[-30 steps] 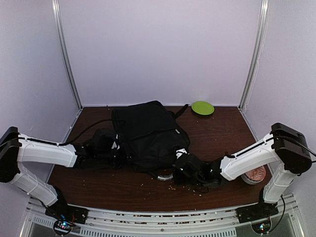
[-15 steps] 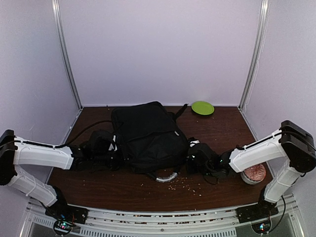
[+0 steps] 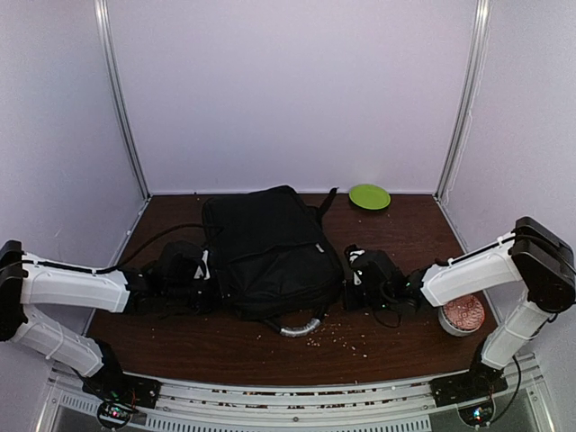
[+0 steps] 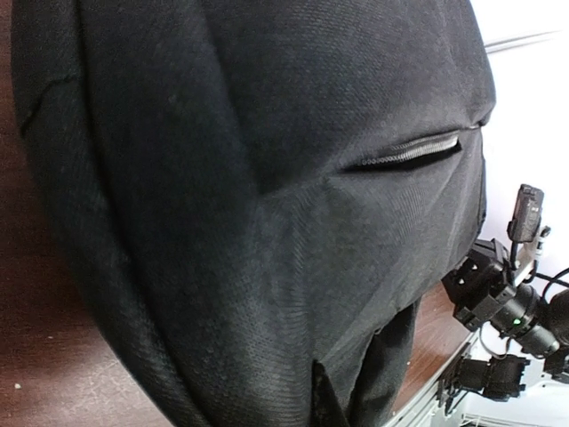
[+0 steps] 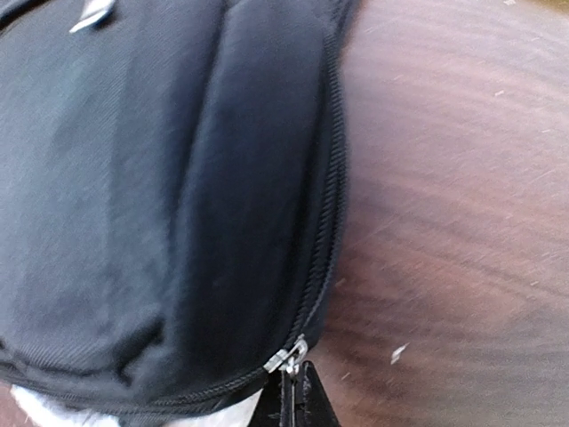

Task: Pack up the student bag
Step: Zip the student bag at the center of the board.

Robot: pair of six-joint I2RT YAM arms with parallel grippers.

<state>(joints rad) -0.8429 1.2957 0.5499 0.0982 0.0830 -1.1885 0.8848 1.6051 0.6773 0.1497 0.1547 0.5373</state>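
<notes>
Right gripper [image 3: 351,273] shifted from front corner of student bag [image 3: 265,247] up its right side, jaws clamped on zipper pull [image 5: 286,358], left gripper [image 3: 202,281] closed at bag's left edge, bag flat on table [image 3: 225,346] centre, 1 green plate [image 3: 369,196] behind

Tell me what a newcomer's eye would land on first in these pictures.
The big black student bag lying in the middle of the table, dwarfing everything else. Next, the right gripper at the bag's right edge, shut on its zipper pull. Last, the bright green plate near the far right corner.
</notes>
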